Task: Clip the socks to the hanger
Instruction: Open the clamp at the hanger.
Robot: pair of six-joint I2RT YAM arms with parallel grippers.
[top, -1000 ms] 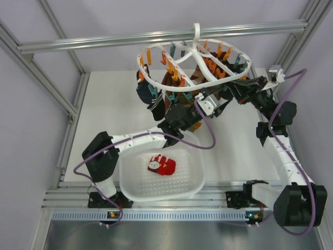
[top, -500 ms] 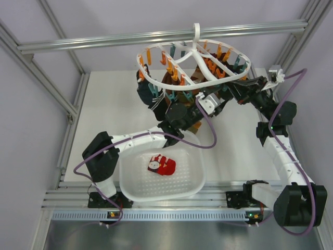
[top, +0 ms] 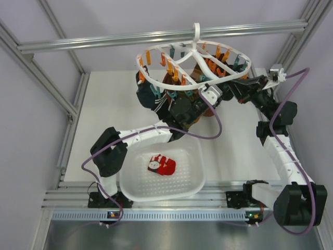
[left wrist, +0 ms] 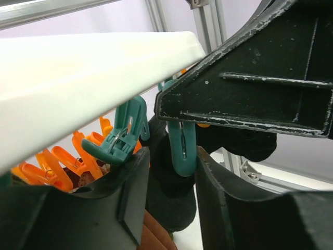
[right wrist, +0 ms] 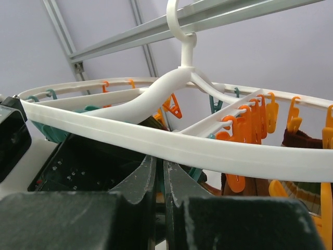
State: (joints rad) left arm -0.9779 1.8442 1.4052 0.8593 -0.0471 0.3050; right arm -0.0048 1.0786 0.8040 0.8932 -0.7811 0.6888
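The socks (top: 162,165) lie in the basket (top: 126,182) by the arm bases. Farther back, the left gripper (left wrist: 171,162) reaches up under the hanger (right wrist: 156,141), its fingers partly open with a teal clip (left wrist: 182,148) between them, touching one finger. The right gripper (right wrist: 160,174) sits just below the rim, fingers closed on something thin.

Pale lilac walls (top: 31,104) enclose a white tabletop (top: 104,114) framed by aluminium rails (top: 156,37).
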